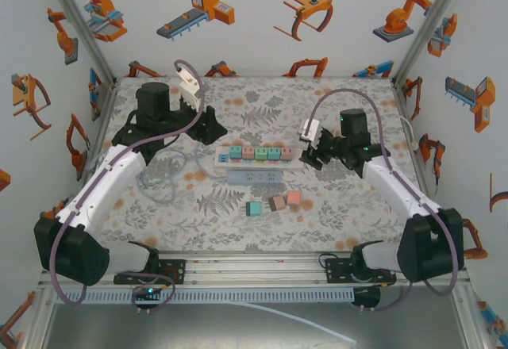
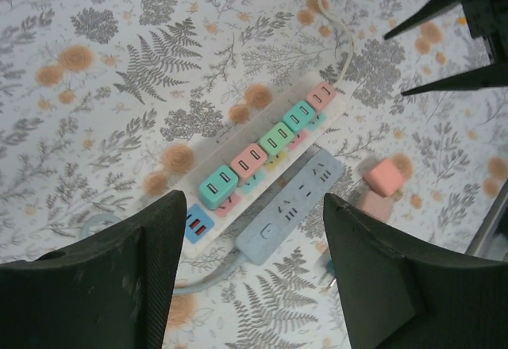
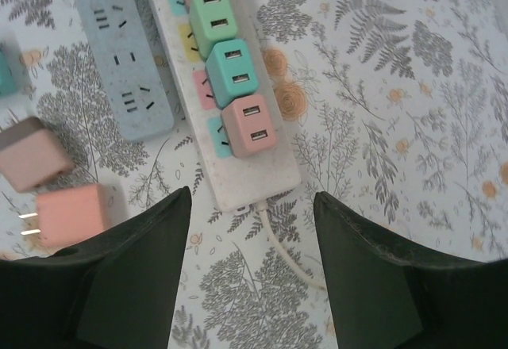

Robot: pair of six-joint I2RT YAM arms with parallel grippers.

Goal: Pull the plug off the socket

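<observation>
In the top view the left gripper (image 1: 211, 124) hangs above the table (image 1: 357, 111), far and left of the white socket strip (image 1: 220, 152). Its fingers (image 2: 119, 285) are spread wide, with nothing between them and touching nothing. Seen from its wrist, the gap frames the strip's left end with its blue USB panel (image 2: 197, 224) and the left end of the grey-blue strip (image 2: 278, 222), both below the fingers and apart from them.

The white socket strip lies across the middle of the table. Five plugs sit in a row on it: teal plug (image 1: 236, 153), pink plug (image 1: 248, 152), green plug (image 1: 261, 153), second teal plug (image 1: 274, 153) and, at the right end, the end pink plug (image 1: 286, 154). The grey-blue strip lies just near of it with no plugs in it, and three loose cubes (image 1: 277, 203) lie nearer still.

The right gripper (image 1: 309, 155) is just right of the strip's right end. Its fingers (image 3: 381, 285) are also wide apart and empty. From its wrist, the end pink plug lies just beyond the gap, not touched, and the strip's white cord (image 3: 282, 254) runs out between the fingers
</observation>
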